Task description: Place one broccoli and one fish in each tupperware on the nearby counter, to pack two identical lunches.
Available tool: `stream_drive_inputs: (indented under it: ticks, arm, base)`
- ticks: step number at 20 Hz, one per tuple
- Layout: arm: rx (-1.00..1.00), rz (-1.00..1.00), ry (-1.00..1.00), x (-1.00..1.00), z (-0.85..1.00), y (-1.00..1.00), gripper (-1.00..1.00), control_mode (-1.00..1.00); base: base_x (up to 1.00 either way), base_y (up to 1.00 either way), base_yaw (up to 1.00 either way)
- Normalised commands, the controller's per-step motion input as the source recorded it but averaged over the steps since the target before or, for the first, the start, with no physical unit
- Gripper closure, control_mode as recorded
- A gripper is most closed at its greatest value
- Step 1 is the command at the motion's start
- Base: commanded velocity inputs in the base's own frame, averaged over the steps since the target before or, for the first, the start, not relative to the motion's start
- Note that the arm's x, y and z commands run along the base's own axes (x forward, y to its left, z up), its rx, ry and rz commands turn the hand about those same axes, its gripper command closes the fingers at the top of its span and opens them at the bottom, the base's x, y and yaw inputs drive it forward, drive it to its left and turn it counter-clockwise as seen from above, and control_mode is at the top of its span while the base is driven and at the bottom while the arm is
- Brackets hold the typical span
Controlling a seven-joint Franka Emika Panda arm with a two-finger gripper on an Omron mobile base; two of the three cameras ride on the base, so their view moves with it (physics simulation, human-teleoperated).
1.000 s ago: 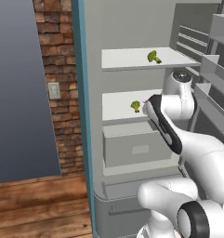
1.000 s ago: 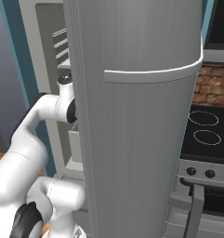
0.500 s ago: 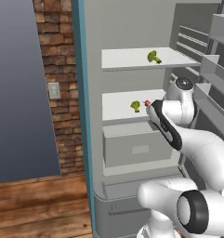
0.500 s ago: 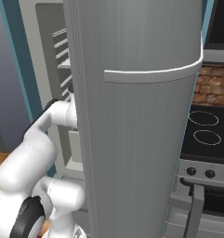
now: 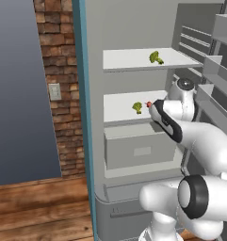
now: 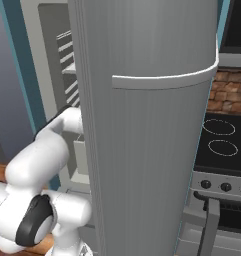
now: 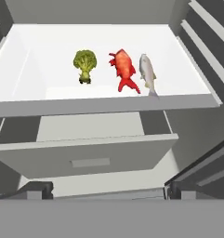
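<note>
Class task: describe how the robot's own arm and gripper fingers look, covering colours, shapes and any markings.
The arm is glossy white, built of rounded, tubular segments. Dark grey to black rings and caps mark its joints, and a black band runs along the forearm. The fingers are small, dark and blocky. No loose cables or lettering can be seen.

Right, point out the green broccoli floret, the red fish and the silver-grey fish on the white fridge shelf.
green broccoli floret [image 7: 84,61], hand view, on its head.
red fish [image 7: 124,68], hand view, mid-body.
silver-grey fish [image 7: 147,70], hand view, mid-body.
</note>
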Motion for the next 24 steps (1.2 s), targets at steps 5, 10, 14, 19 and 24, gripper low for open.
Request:
stream_drive_inputs:
  ticks: [5, 10, 14, 19, 24]
  arm:
    - [0.0, 0.0, -0.11, 0.21, -0.27, -0.14, -1.0, -1.0]
    - [0.0, 0.0, -0.05, 0.31, -0.19, -0.11, -1.0, -1.0]
    - [0.0, 0.0, 0.0, 0.41, -0.02, -0.03, -1.0, -1.0]
    - [0.0, 0.0, 0.0, 0.42, 0.0, -0.02, -1.0, -1.0]
    - [0.0, 0.0, 0.0, 0.35, -0.02, -0.02, -1.0, -1.0]
  base:
    - [0.0, 0.0, 0.0]
    - [0.0, 0.0, 0.0]
    - [0.0, 0.0, 0.0]
    - [0.0, 0.0, 0.0]
    - [0.0, 0.0, 0.0]
